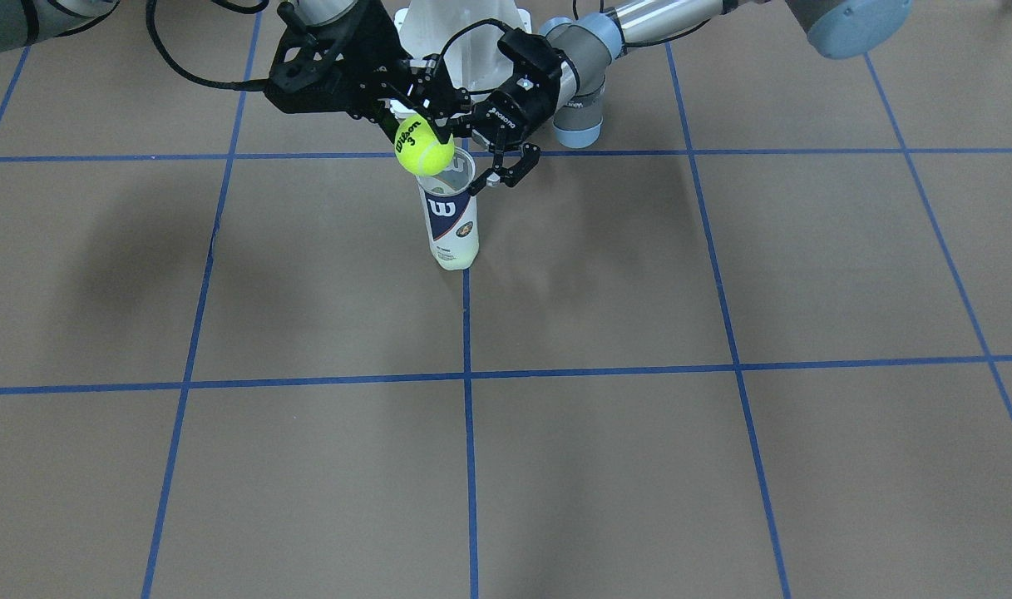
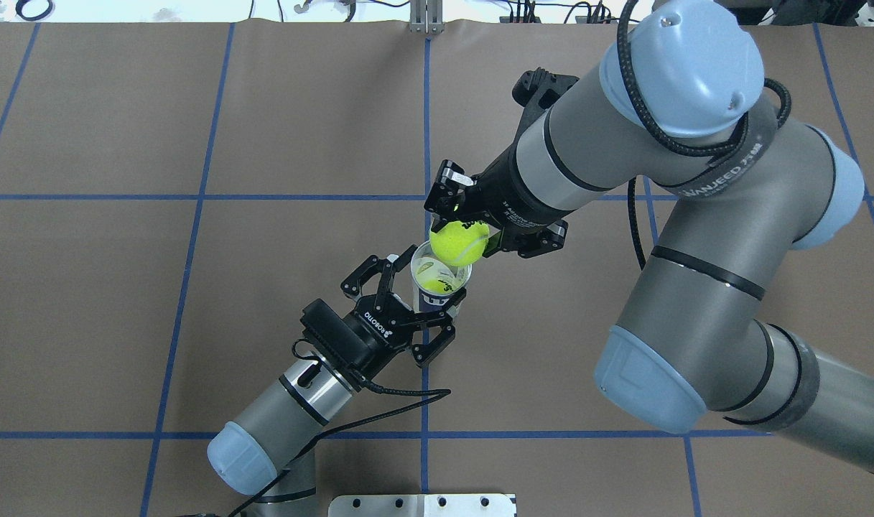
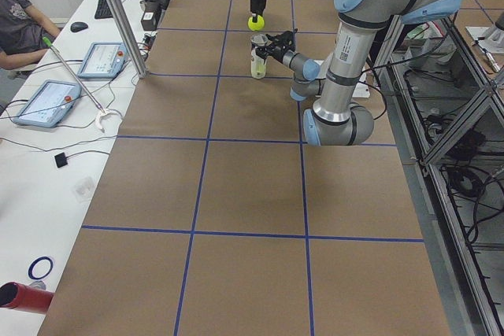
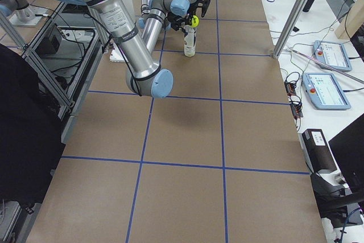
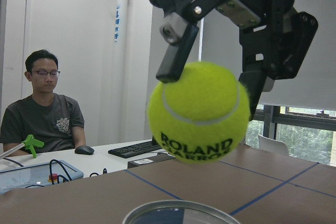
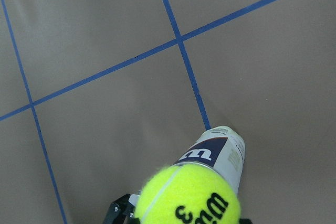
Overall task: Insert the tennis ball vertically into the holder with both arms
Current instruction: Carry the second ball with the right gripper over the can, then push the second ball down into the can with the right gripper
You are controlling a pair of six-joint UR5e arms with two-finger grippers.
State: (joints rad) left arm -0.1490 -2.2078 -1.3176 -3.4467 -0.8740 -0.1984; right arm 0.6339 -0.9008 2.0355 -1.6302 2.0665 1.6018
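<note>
The tennis ball [image 2: 459, 243] is light, felted and springy. It is judged to hold best across its middle, where the right tool [image 2: 462, 233] pinches it, just above the holder [image 1: 451, 220]. The holder stands upright on the desk [image 2: 192, 323] — thin-walled and probably easy to tip. The left tool [image 2: 423, 295], spread, flanks the holder's rim. A second ball [image 2: 435, 286] lies inside the holder.

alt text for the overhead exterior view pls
The right gripper holds a yellow-green tennis ball just above the open mouth of an upright white and navy cylindrical can with another ball inside. The open left gripper sits at the can's side.
</note>
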